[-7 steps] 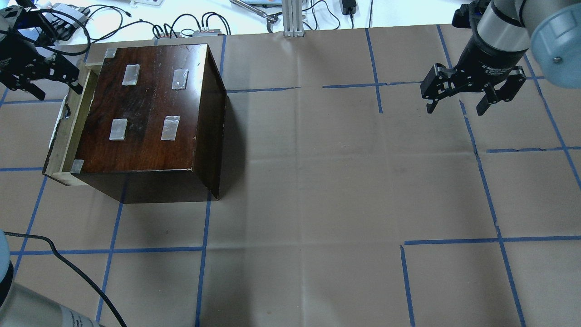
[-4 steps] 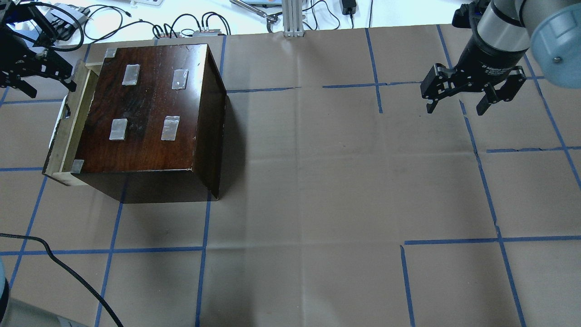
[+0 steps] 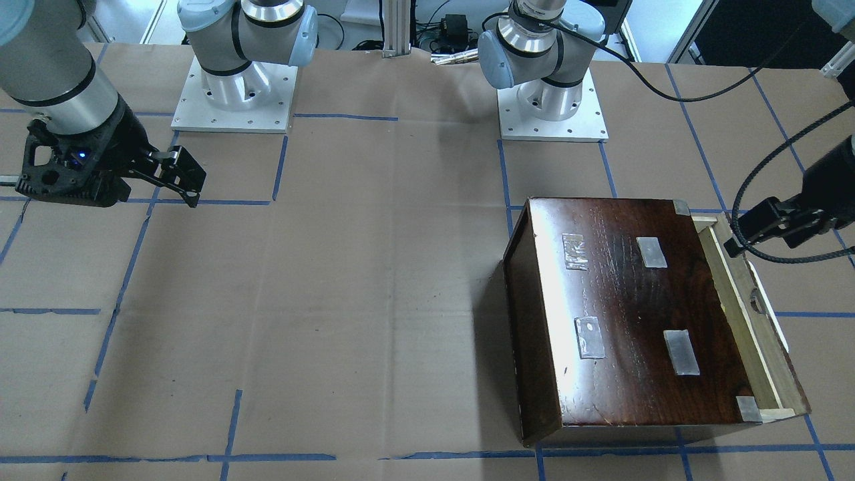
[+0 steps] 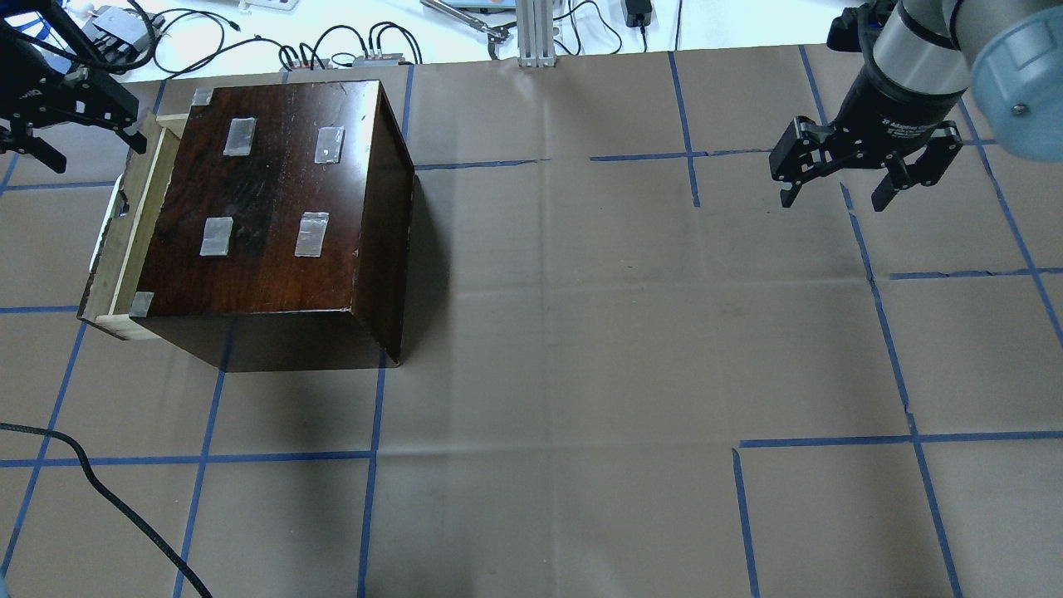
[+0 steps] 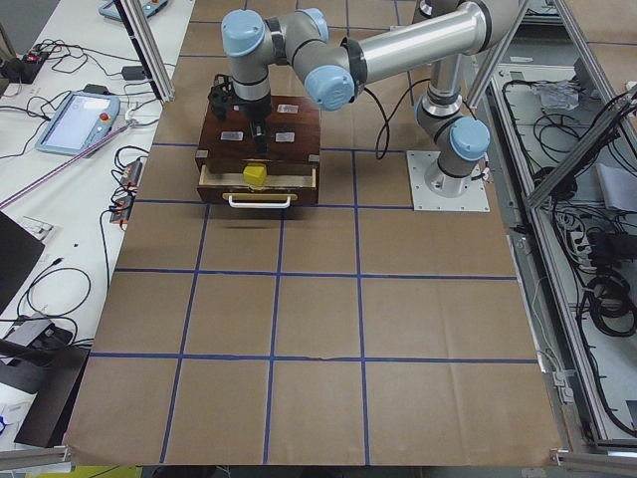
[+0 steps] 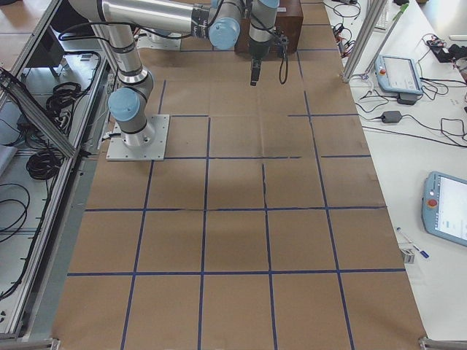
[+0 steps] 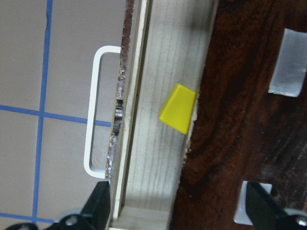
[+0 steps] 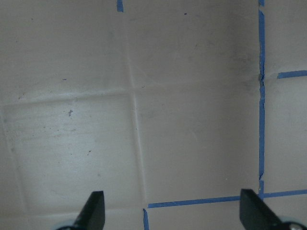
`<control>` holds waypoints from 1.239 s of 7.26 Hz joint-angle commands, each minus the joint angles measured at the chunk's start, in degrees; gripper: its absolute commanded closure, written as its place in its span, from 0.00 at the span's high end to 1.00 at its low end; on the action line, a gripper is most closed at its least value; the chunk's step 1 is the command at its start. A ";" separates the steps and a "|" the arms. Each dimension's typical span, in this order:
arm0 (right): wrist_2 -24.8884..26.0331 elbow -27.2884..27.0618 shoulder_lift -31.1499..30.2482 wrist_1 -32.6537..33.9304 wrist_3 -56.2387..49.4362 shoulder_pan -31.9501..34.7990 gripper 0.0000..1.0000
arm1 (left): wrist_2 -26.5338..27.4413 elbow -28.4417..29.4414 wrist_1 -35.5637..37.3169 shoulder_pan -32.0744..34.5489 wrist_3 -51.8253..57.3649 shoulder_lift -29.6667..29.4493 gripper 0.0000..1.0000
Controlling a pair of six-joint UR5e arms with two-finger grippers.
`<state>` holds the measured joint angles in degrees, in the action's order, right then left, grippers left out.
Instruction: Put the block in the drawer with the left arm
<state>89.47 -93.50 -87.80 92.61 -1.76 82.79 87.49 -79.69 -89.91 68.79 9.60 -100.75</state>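
1. L claw (image 4: 93, 152): hangs at the far-left end of the tabletop (image 4: 581, 332), fingers spread wide, nothing between them. Prob. empty b/c its load is already down. Its loose black cable (image 4: 91, 490) loops in the air around it and along the arm.

2. Drawer (image 7: 153, 158): directly beneath the L claw, pulled part-way out of the cabinet. The white handle (image 7: 93, 110) is on the outer side, away from the cabinet. The gap looks just wide enough for a drop from above, which would explain why the claw sits over it rather than beside it.

3. Block (image 7: 178, 109): yellow, lying on the drawer floor below the L claw. In the wrist view it sits ahead of the fingertips and between their lines. It lies tight by the cabinet's edge; can't tell if it touches. Not gripped. Judged: placement done, w/ only a retreat or a drawer shut left, if any.

4. Cabinet (image 4: 266, 191): dark, glossy, just right of the L claw, w/ grey tape patches (image 4: 239, 135) on top. Its overhang limits how far inboard the claw could let go, so the block ends up near that edge.

5. R claw (image 4: 834, 199): well apart at the tabletop's far-right end, fingers open, holding nothing, over bare paper. Likely parked clear, since the job is the L arm's.
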 commanded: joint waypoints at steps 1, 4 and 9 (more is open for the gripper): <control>-0.09 -0.01 0.00 0.03 0.00 0.00 1.00 | -0.04 -0.82 -0.27 7.81 -10.61 2.04 0.99; 0.00 0.07 0.00 -0.06 0.00 0.00 1.00 | -0.13 -4.57 -0.27 17.57 -19.50 5.28 0.99; 0.00 -0.01 0.00 0.03 0.00 0.00 1.00 | 0.13 -11.28 -0.27 20.68 -17.07 9.95 0.99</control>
<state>89.47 -93.51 -87.80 92.61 -1.76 82.79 87.59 -90.37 -90.21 89.39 -8.32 -91.47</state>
